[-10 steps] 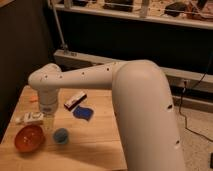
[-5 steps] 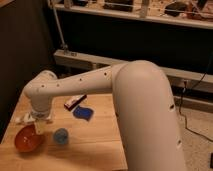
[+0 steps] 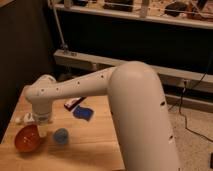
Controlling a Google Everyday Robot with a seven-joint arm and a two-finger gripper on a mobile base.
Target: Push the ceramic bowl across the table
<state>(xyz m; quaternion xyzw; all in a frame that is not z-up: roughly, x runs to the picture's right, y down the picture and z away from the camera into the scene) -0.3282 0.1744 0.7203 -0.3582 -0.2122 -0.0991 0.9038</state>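
Wooden table (image 3: 100,147): one ceramic bowl (image 3: 27,140) by the tool (image 3: 34,125), one blue cup (image 3: 61,135).

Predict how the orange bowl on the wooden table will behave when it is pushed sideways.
The bowl looks rigid and glossy, so it would probably slide rather than bend. Being wide and shallow, it seems unlikely to tip on the flat table. The gripper hangs over its far rim; the blue cup close beside could get nudged.
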